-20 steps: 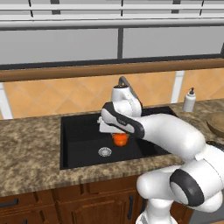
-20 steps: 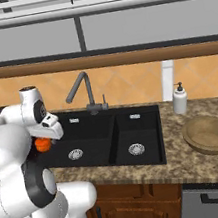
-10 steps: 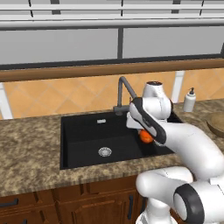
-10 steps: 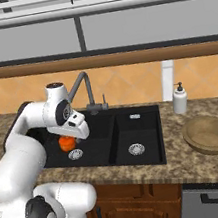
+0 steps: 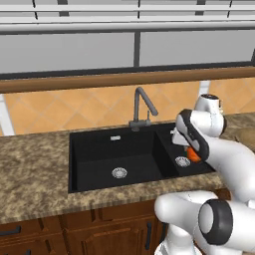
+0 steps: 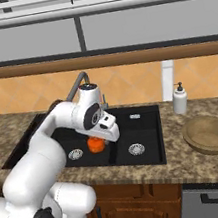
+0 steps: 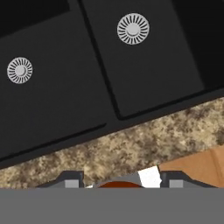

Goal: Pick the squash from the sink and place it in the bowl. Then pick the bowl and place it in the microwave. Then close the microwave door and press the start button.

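We observe the pincer [image 6: 96, 142] pinching the squash [image 6: 96, 144], with the jaws closed against its sides. In the right base view the squash hangs under the hand, off the sink floor, above the divider between the two basins of the sink [image 6: 144, 125]. In the left base view we see the squash [image 5: 194, 155] as an orange patch partly hidden behind the forearm, just beside the right basin's drain [image 5: 182, 161].

In the hand view we see the dark red top of the squash [image 7: 120, 185] at the bottom edge, between the two finger tips [image 7: 72, 179]. Beyond it lie the speckled table [image 7: 144, 140] and both basins, each with a round silver drain [image 7: 133, 29].

The bowl [image 6: 211, 134] stands upright on the table [image 6: 202, 163] to the right of the sink, well apart from the squash. We see nothing inside the bowl. A white soap bottle [image 6: 180, 99] stands near the bowl, behind it and beside the sink's right rim. The grey arched tap [image 5: 141, 107] rises from the rear rim of the sink, a little left of the divider.
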